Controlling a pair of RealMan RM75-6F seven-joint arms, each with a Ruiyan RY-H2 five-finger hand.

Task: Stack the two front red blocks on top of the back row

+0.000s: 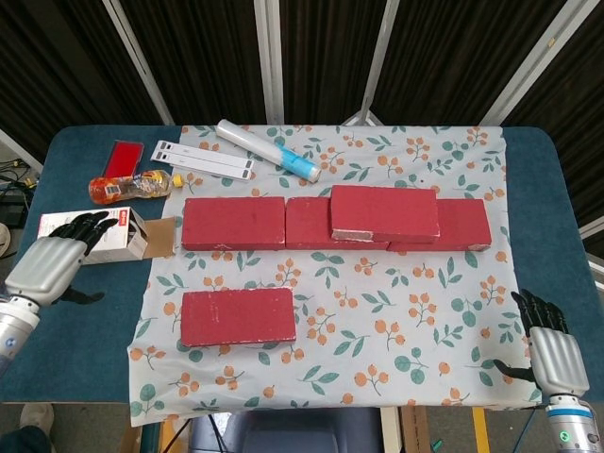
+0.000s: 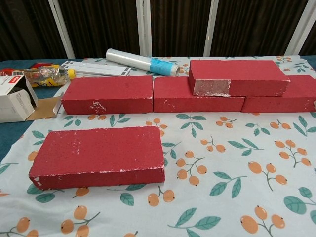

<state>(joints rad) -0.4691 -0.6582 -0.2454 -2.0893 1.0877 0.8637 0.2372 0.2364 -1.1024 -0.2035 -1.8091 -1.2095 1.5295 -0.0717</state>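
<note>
Three red blocks form the back row: a left block [image 1: 233, 223] [image 2: 108, 95], a middle block [image 1: 308, 225] [image 2: 173, 95] and a right block [image 1: 464, 226] [image 2: 286, 100]. One more red block [image 1: 384, 213] [image 2: 238, 77] lies stacked across the middle and right ones. A single red block [image 1: 238, 316] [image 2: 98, 156] lies alone at the front left of the cloth. My left hand [image 1: 52, 263] hovers open at the table's left edge, by the white box. My right hand [image 1: 551, 350] is open at the front right corner, holding nothing. Neither hand shows in the chest view.
A floral cloth [image 1: 377, 321] covers the table's middle. At the left are an opened white box [image 1: 90, 236], a lying bottle [image 1: 132, 186] and a red card [image 1: 124, 157]. A white strip [image 1: 203, 158] and a foil roll [image 1: 267, 150] lie behind the row.
</note>
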